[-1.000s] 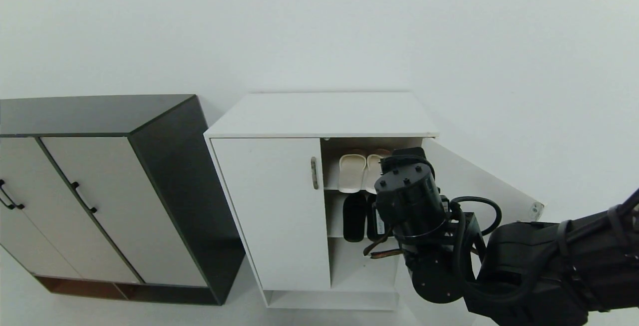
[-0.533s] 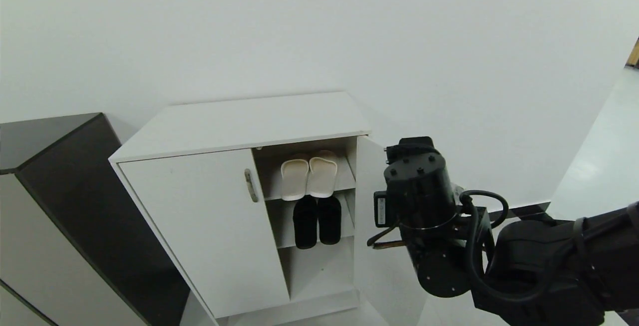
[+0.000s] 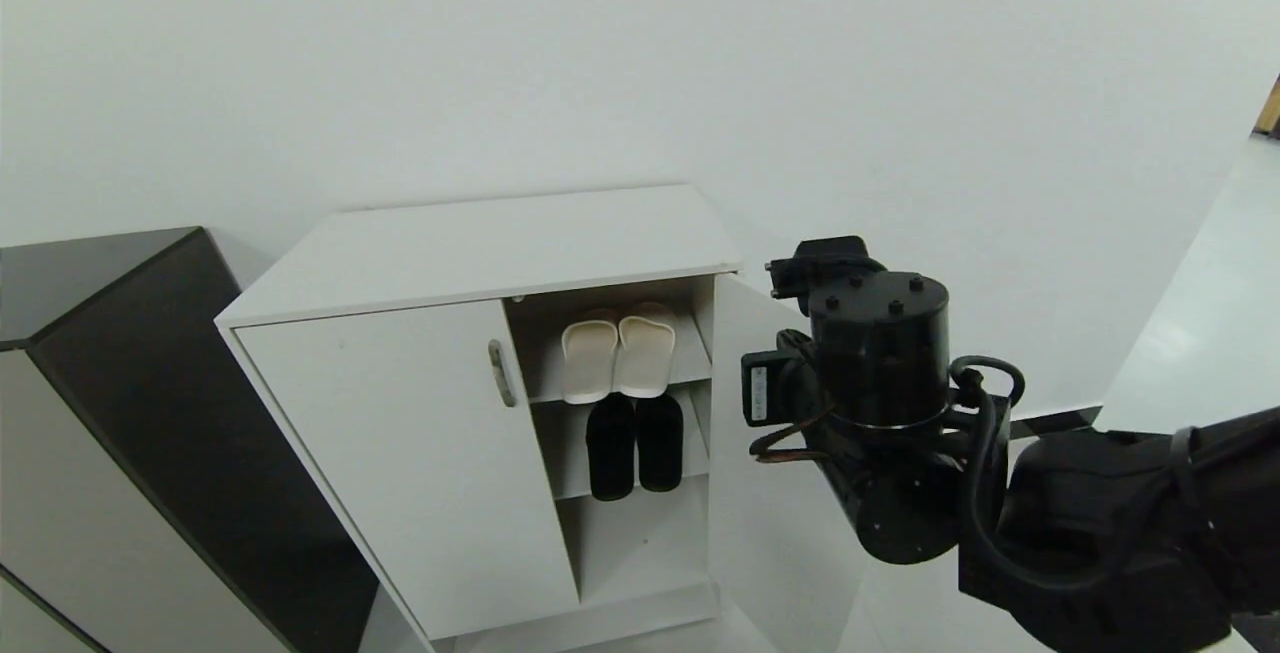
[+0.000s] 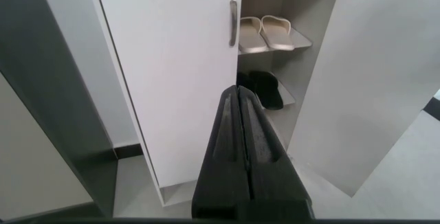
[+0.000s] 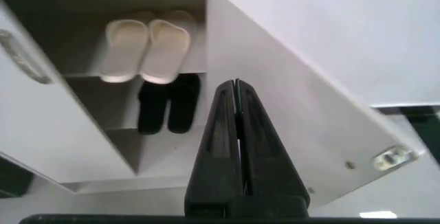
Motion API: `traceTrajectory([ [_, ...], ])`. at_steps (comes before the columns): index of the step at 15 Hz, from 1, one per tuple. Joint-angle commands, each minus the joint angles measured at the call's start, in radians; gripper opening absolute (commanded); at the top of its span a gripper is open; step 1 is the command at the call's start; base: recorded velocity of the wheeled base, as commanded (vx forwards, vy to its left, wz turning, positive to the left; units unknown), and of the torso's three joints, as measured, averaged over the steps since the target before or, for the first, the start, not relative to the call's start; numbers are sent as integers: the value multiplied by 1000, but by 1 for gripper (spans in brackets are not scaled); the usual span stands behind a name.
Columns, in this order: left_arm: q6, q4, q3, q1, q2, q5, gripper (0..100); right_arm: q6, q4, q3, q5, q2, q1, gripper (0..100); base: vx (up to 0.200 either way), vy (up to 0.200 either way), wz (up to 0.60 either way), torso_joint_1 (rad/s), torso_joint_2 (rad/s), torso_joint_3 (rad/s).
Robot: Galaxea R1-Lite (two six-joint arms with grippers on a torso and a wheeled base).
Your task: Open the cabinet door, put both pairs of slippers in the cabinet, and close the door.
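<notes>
The white cabinet (image 3: 480, 248) has its right door (image 3: 760, 513) swung open and its left door (image 3: 400, 453) closed. A white pair of slippers (image 3: 617, 358) lies on the upper shelf, a black pair (image 3: 635, 443) on the shelf below. My right gripper (image 5: 236, 86) is shut and empty, held in front of the open door's (image 5: 295, 114) inner face, a little right of the shelves. The right wrist (image 3: 880, 393) stands beside that door. My left gripper (image 4: 238, 93) is shut and empty, lower down before the closed door (image 4: 172, 66), apart from its handle (image 4: 233, 23).
A dark cabinet (image 3: 120, 383) with light doors stands just left of the white one. The open door carries a small metal fitting (image 5: 388, 159) on its outer edge. The bottom compartment (image 3: 640, 543) holds nothing. Pale floor (image 3: 1200, 333) stretches to the right.
The head camera has swung right, shifting the cabinets left. My right wrist came out from in front of the shelves to beside the open door, then rose and turned a little.
</notes>
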Motion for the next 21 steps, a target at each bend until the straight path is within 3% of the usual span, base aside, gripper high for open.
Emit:
traceTrajectory([
  [1,0,0,0,0,0,0,0,32,146,-153,1,3,-61,0,0,0,0,0,0,0],
  [4,0,0,0,0,0,0,0,107,396,-377,17,20,-119,0,0,0,0,0,0,0],
  [6,-2,0,0,0,0,0,0,118,462,-446,32,34,-131,0,-200,0,0,0,7,0],
  [10,-2,0,0,0,0,0,0,116,463,-488,49,65,-157,0,-200,0,0,-2,2,0],
  [21,-2,0,0,0,0,2,0,119,460,-561,221,212,-335,0,0,0,0,0,0,0],
])
